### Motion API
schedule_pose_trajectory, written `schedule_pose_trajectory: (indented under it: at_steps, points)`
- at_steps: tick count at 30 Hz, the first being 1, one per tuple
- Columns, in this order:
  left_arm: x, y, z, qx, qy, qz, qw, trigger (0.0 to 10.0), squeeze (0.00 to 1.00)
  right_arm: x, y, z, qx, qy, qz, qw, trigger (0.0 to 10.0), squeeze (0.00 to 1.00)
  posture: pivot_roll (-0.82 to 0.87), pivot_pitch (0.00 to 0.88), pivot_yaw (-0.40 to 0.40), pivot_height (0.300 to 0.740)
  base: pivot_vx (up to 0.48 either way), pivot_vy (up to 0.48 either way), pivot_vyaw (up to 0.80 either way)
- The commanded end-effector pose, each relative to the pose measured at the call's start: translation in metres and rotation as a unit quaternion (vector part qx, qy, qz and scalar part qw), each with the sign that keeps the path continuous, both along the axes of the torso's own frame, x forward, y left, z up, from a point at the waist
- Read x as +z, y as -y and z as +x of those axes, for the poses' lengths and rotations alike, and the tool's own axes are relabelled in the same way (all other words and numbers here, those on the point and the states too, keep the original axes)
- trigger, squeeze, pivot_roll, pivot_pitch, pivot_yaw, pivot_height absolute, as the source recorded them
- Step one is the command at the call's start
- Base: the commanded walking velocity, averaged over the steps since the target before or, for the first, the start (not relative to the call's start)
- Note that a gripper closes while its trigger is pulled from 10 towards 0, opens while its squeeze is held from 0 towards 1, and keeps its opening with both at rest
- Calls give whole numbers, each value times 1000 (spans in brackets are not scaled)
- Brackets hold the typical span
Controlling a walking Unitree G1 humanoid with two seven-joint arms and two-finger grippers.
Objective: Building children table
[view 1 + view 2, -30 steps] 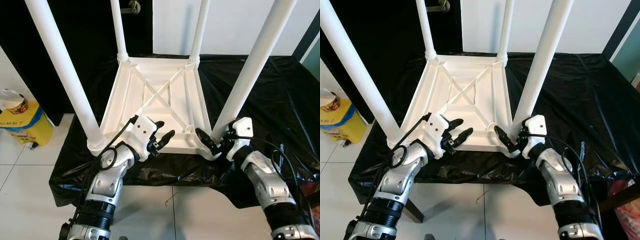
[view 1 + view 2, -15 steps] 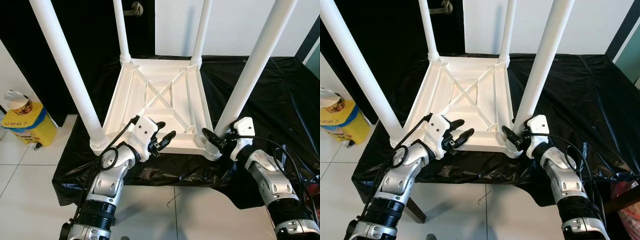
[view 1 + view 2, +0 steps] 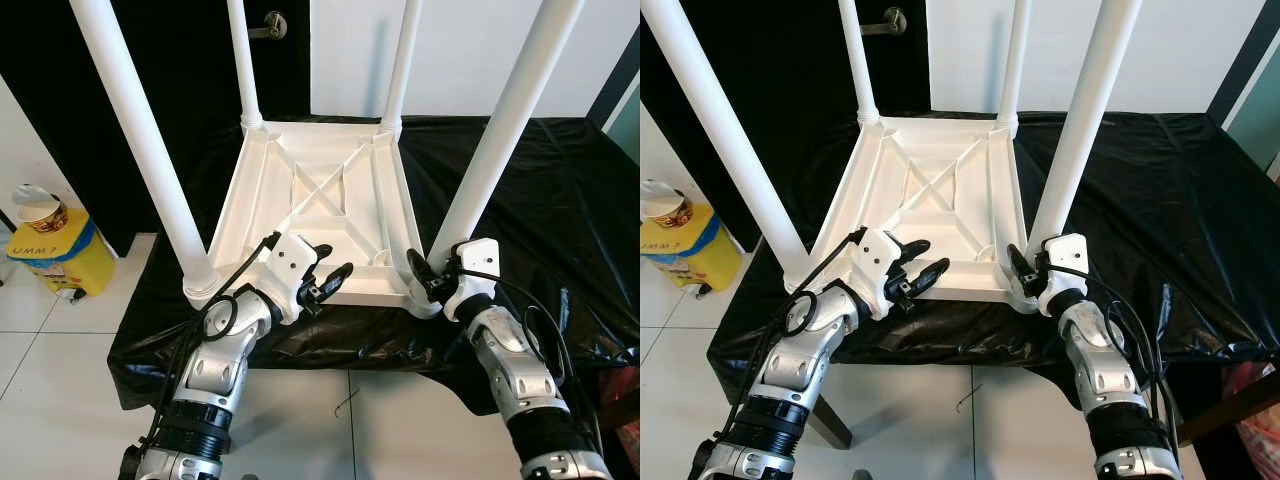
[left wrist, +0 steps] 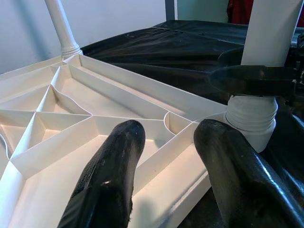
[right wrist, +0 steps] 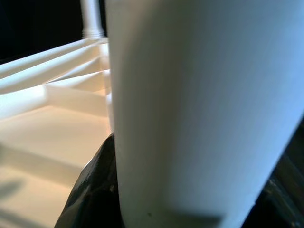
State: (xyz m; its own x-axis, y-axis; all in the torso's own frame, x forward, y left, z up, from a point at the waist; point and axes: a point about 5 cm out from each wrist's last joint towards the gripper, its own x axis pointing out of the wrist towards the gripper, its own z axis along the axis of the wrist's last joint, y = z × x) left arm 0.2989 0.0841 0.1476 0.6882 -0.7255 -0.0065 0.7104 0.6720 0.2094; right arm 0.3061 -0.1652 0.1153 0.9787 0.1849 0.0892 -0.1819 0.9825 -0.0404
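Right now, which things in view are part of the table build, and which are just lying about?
Part of the job:
- upside-down white table top
- its four white legs, with the near right leg between the right hand's fingers
- left hand, open over the near edge

Lying about:
- yellow bin
- cup on the bin
- black sheet under the table top
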Motion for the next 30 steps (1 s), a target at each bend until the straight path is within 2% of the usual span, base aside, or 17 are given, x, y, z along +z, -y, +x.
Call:
schedule_pose_trajectory:
  at_steps: [1,5,8,13,17,22,26,27,29,30]
  points:
    - [-3,-1,0,27,-5,-3,1000,10000,0,-17,6,-5,-52,-43,-1,998,10000,0,-4,0,-25,740,0,0,0]
    - [-3,0,-1,27,-6,-4,1000,10000,0,-17,0,-6,-72,-44,10,996,10000,0,-7,0,-24,740,0,0,0]
    - [-4,2,-3,29,-12,-13,999,10000,0,-14,-11,-5,-118,-36,20,992,10000,0,-19,0,-19,740,0,0,0]
    - [-1,5,-2,27,-12,-19,999,10000,0,-9,-22,-3,-131,-25,23,991,10000,0,-18,0,-21,740,0,0,0]
    - [3,5,0,31,-9,-25,999,10000,0,-6,-27,-3,-128,-23,29,991,10000,0,-17,11,-19,740,0,0,0]
    - [7,8,-2,29,-8,-33,999,10000,0,1,-35,-11,-80,2,37,996,10000,0,-16,46,-10,740,0,0,0]
    - [6,9,-4,26,-11,-33,999,10000,0,1,-33,-12,-76,0,34,997,10000,0,-19,55,-12,740,0,0,0]
    - [4,9,-5,24,-14,-32,999,10000,0,4,-26,-12,-67,9,24,997,10000,286,-22,63,-16,740,0,0,0]
    - [4,9,-6,24,-15,-31,999,10000,0,5,-24,-12,-65,11,22,998,10000,286,-22,63,-16,740,0,0,0]
    - [4,9,-6,24,-15,-31,999,10000,0,6,-22,-12,-58,14,21,998,10000,1000,-24,66,-19,740,0,0,0]
